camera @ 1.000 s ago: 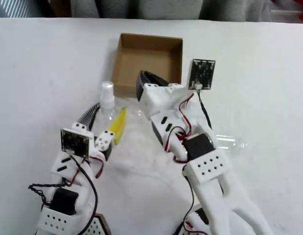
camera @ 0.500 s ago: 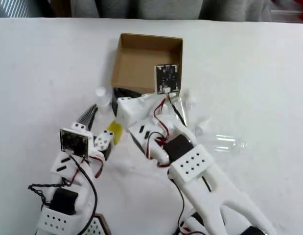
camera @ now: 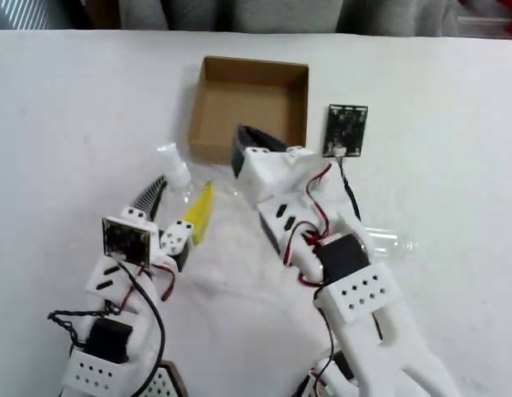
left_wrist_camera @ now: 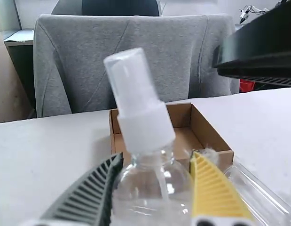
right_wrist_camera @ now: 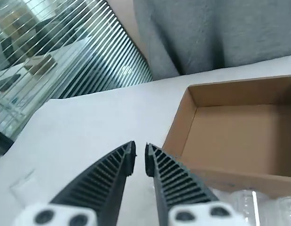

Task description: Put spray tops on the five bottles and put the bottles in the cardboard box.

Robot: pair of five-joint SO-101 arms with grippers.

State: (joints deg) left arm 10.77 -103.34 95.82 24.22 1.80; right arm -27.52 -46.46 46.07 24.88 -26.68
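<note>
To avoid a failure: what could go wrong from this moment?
The clear plastic bottle with its white spray top leans in the left tool; it might slip or tip.
The right tool hangs close to the brown cardboard box and could bump it.
The right arm could roll away the other clear bottle lying beside it.

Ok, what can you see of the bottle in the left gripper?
The spray bottle is clear plastic with a rounded shoulder, a white spray top seated on its neck and a dip tube inside. It leans, not upright, gripped between the grey and yellow fingers of the left gripper, near the cardboard box.
</note>
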